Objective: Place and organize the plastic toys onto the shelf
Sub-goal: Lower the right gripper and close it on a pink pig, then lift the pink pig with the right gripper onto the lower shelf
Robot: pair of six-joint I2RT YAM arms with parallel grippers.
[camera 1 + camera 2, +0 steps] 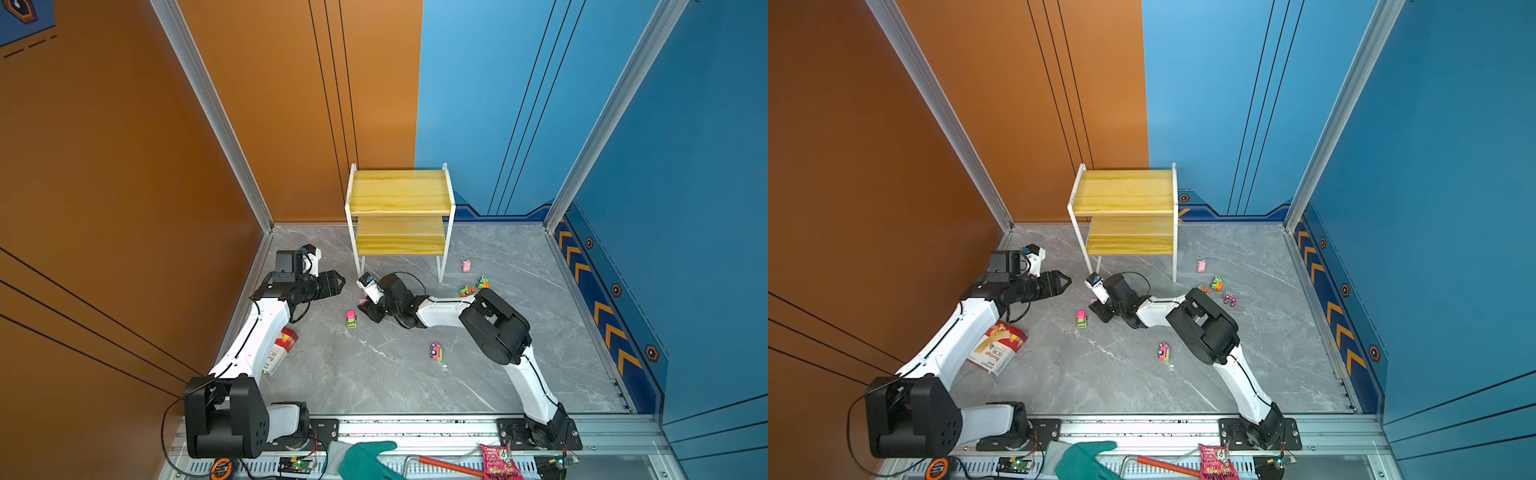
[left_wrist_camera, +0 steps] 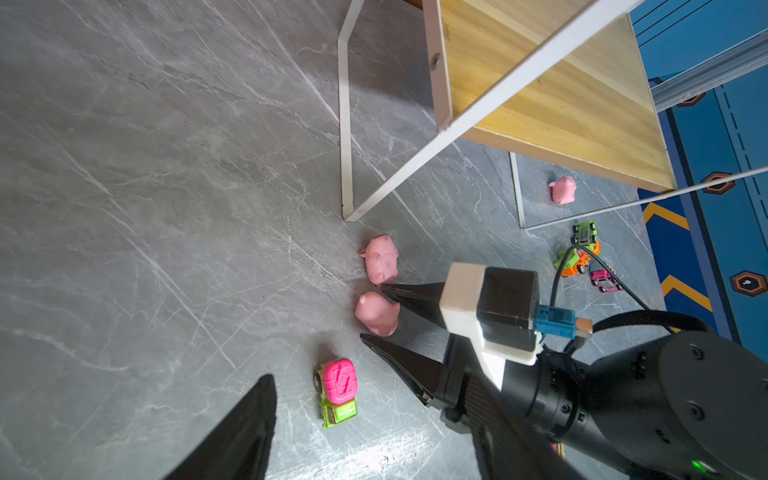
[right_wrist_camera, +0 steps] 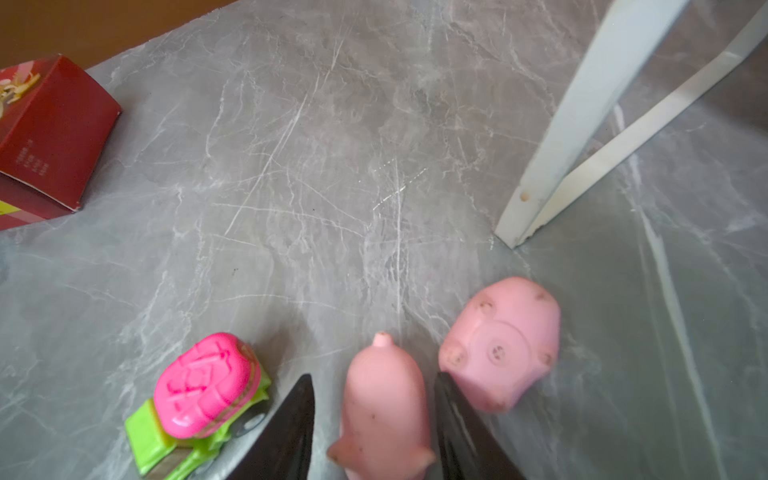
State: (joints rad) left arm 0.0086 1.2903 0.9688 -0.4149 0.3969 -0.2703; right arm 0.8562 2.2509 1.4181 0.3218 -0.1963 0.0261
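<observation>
The shelf (image 1: 399,193) (image 1: 1125,193) stands at the back wall with both boards bare. My right gripper (image 1: 366,304) (image 3: 374,376) is low on the floor, open, with one finger on each side of a pink pig (image 3: 384,403) (image 2: 376,313) and a thin gap showing. A second pig (image 3: 500,340) lies on its back just outside one finger. A third pig (image 1: 466,265) lies right of the shelf. A pink-and-green truck (image 1: 351,319) (image 3: 199,399) sits beside the gripper. My left gripper (image 1: 340,282) hovers open and empty to the left.
A pink-and-yellow truck (image 1: 435,351) lies mid-floor. Three more trucks (image 1: 1216,283) cluster behind the right arm's elbow. A red bandage box (image 1: 998,347) lies by the left arm. The shelf's white leg (image 3: 582,124) stands close ahead of the right gripper. A teal glove (image 1: 365,457) and a snack packet (image 1: 498,461) lie on the front rail.
</observation>
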